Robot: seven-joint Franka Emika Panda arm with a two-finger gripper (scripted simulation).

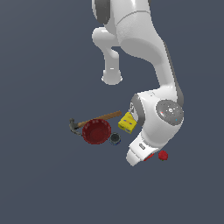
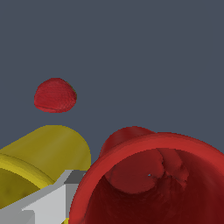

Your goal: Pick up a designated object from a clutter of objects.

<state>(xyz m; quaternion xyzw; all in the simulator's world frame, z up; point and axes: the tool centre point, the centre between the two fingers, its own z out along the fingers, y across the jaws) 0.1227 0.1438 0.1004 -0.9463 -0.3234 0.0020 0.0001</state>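
Note:
The red cup (image 2: pixel 148 183) fills the near part of the wrist view, its open mouth turned toward the camera. In the exterior view only a red sliver of the cup (image 1: pixel 149 156) shows under the hand. My gripper (image 1: pixel 136 155) is down at floor level over it. One grey finger (image 2: pixel 50 200) lies against the outside of the cup's rim; the other finger is hidden. A yellow cup (image 2: pixel 48 153) stands upright right beside the finger. A tiny red blob (image 2: pixel 54 95) sits just beyond.
Toward the exterior view's left lie a dark-red bowl (image 1: pixel 96 131), a wooden-handled hammer (image 1: pixel 97 119) behind it, a tiny dark can (image 1: pixel 115 138) and a yellow box (image 1: pixel 126 123). The arm's white links hang over the box.

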